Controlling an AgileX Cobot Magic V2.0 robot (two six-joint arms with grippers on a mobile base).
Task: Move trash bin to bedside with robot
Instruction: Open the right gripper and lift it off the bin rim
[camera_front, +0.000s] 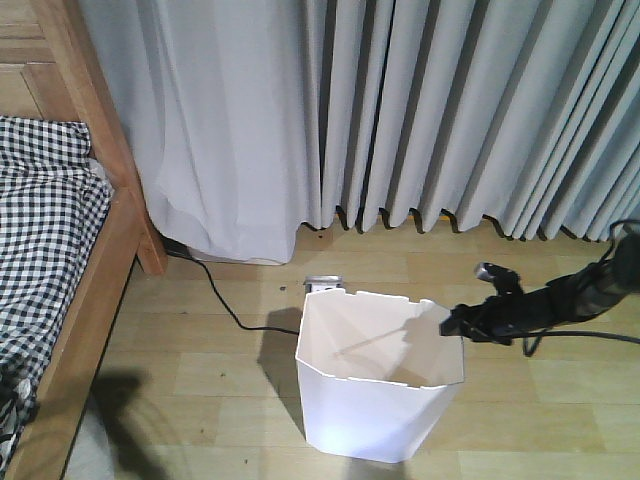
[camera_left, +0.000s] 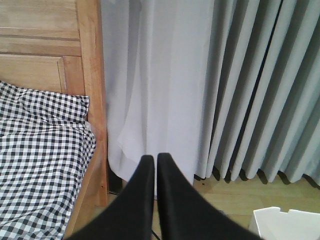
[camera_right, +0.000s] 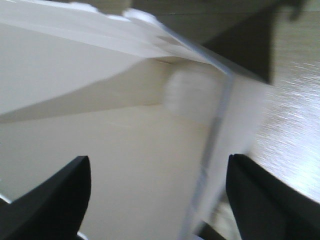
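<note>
White plastic trash bin (camera_front: 380, 385) stands upright on the light wood floor (camera_front: 200, 370) in the front-facing view, in front of the grey pleated curtain (camera_front: 420, 110) and well apart from the bedside (camera_front: 95, 290) at left, where checkered bedding (camera_front: 45, 220) lies on the wooden frame. Right arm (camera_front: 560, 295) reaches in from the right edge, its right gripper (camera_front: 452, 322) at the bin's right rim — whether it touches the wall cannot be told from here. A black cable (camera_front: 225, 305) runs over the floor from the bed post toward the bin, and a small grey object (camera_front: 322, 285) sits just behind the bin's far rim. Left wrist view: the left gripper (camera_left: 151, 162) has its two black fingers (camera_left: 172, 200) pressed nearly together with nothing between them; beyond are the bed post (camera_left: 92, 75), checkered bedding and curtain, and a corner of the bin at lower right. Right wrist view, blurred: both black fingers (camera_right: 55, 200) are spread wide, straddling the bin's thin wall — one over the cream interior, the other outside — not clamped on it.
</note>
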